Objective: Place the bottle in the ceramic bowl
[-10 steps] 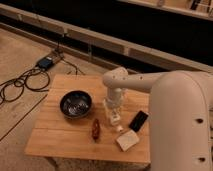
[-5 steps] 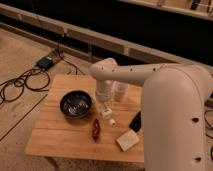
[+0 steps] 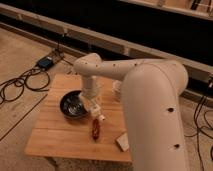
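The end effector (image 3: 94, 106) points down just off the right rim of the ceramic bowl (image 3: 74, 105), its fingers closed on the bottle (image 3: 99, 116). The bottle hangs tilted beneath them, low over the surface (image 3: 57, 137). The white arm (image 3: 145, 100) sweeps in from the right, bends at a rounded joint above the end effector and drops straight down to it. Just camera-side of the end effector, a reddish-brown object (image 3: 95, 129) lies on the wood. Farther that way and to the right sits a pale square block (image 3: 122, 142). Behind and right of the end effector stands an upright whitish cylinder (image 3: 116, 90), partly hidden by the arm. Left of the bowl, open wood runs to the surface's edge. Beyond it, cables (image 3: 15, 87) and a black box (image 3: 46, 62) lie on the floor.
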`<state>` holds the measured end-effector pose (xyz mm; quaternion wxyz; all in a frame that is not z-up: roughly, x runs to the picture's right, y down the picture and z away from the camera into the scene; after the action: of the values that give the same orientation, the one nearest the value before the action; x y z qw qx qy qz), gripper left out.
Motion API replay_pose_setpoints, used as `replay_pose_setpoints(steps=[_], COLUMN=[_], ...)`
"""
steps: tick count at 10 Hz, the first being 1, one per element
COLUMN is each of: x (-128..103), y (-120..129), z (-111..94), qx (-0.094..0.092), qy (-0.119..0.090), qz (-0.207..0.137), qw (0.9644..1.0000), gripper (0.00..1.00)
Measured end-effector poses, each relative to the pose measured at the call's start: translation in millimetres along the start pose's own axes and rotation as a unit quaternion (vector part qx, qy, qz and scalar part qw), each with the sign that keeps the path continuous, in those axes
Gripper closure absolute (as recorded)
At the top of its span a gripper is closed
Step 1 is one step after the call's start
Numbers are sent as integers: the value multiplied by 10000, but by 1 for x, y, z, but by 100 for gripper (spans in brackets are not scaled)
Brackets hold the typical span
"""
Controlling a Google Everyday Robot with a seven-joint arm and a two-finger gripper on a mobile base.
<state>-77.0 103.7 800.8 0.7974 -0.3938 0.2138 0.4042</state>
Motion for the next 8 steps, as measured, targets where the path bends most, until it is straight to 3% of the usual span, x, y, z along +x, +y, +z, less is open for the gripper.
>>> replay_pose_setpoints(steps=[5,8], x=[-47,-70], y=[15,17], z=[26,31], qx=[-96,-144], qy=[315,408], qz=[-574,-824], qw=[9978,9957], gripper=[100,100])
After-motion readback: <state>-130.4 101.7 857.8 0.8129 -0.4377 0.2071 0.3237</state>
